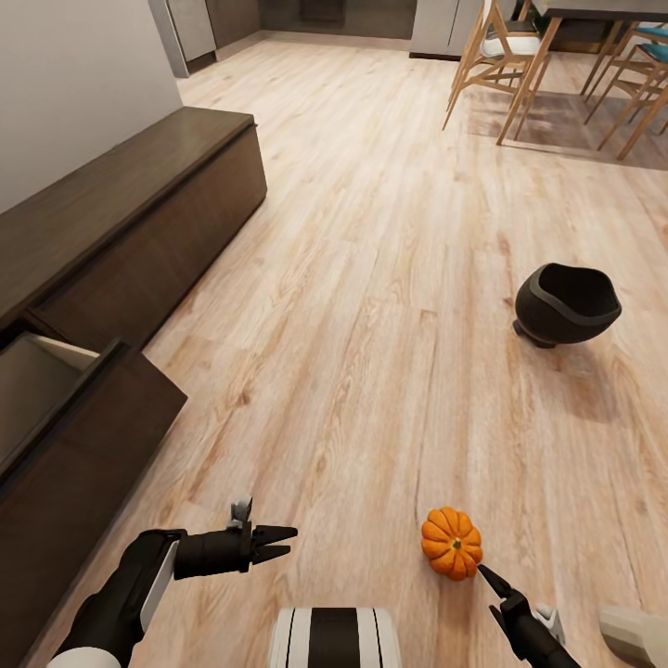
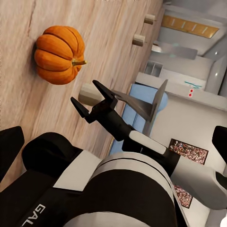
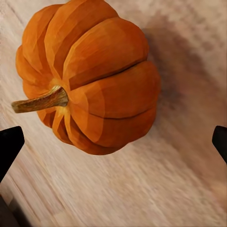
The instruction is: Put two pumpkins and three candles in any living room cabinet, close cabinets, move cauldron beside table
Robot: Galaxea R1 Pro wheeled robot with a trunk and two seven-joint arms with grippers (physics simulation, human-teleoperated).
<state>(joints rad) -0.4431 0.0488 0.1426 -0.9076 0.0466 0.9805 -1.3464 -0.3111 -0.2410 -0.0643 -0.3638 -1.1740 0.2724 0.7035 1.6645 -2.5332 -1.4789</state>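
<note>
- On the pale wooden floor (image 1: 371, 278) in the head view, a ribbed orange pumpkin (image 1: 452, 543) sits low and right of centre, its stem facing the camera.
- Just in front of the pumpkin, the right claw (image 1: 494, 581) points its dark tip at it; from here I cannot tell whether tip and pumpkin touch.
- The left claw (image 1: 278, 543) hovers over bare floor, well apart from the pumpkin, its two dark fingers slightly parted and holding nothing.
- Farther off on the right stands the black cauldron (image 1: 566, 304), alone on the floor, mouth tilted toward the camera.
- Along the wall at left runs the dark brown cabinet (image 1: 139, 232); its nearest drawer (image 1: 88, 422) is pulled out, and I cannot see what lies within.
- Wooden chairs (image 1: 496, 56) stand at the far end.
- From the left wrist view, the pumpkin (image 2: 59, 54) lies on the boards and the right claw (image 2: 92, 101) is near it, fingers spread apart, empty.
- From the right wrist view, the pumpkin (image 3: 90, 75) lies close ahead, stem (image 3: 40, 100) pointing sideways; the two dark fingertips (image 3: 9, 146) stand wide at either edge, not touching it.
</note>
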